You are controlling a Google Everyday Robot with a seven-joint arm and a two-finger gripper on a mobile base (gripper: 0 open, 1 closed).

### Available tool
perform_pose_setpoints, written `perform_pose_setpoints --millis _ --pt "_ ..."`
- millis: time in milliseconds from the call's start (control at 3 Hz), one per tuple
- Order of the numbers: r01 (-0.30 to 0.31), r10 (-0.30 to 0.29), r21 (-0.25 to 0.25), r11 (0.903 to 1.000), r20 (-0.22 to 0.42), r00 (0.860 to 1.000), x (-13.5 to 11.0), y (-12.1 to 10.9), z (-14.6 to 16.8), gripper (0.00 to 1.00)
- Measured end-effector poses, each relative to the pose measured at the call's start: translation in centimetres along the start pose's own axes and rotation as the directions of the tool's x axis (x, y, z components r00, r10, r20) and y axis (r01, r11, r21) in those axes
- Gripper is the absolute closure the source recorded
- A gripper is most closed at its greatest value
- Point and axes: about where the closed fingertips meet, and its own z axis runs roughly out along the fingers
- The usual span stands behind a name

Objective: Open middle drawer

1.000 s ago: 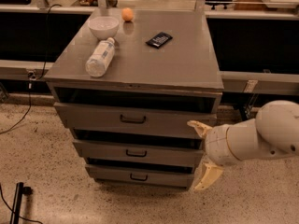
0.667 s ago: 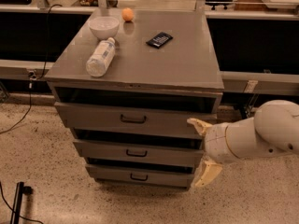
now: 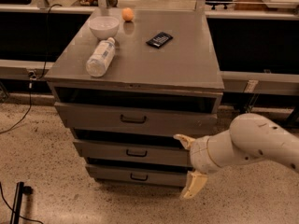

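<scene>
drawers stack three high in the grey table (image 3: 196, 73), and the middle drawer (image 3: 117, 152) sits between the tall top drawer (image 3: 93, 118) and the thin bottom drawer (image 3: 112, 174). it has a flat front and a small dark handle (image 3: 136, 153), with a dark gap above it. the tool (image 3: 189, 164) is at the drawer's right end, its two fingers spread wide, one by the drawer's top corner and one lower down. i cannot tell if it touches. on top of the table are a bottle (image 3: 100, 56) on its side, a white bowl (image 3: 103, 26), an orange ball (image 3: 127, 14) and a black thing (image 3: 159, 39).
</scene>
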Motion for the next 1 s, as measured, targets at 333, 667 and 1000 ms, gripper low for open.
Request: perform_pose_setpoints --millis 333,667,1000 --pt "-0.017 0.017 0.009 0.9998 0.01 1.0 2.2 1.3 4.2 0.0" --pt "-0.044 0.044 0.021 0.9988 0.0 0.999 6.5 0.6 9.6 0.0" --pt "-0.044 0.044 0.017 0.9989 -0.001 0.999 6.7 0.7 9.9 0.0"
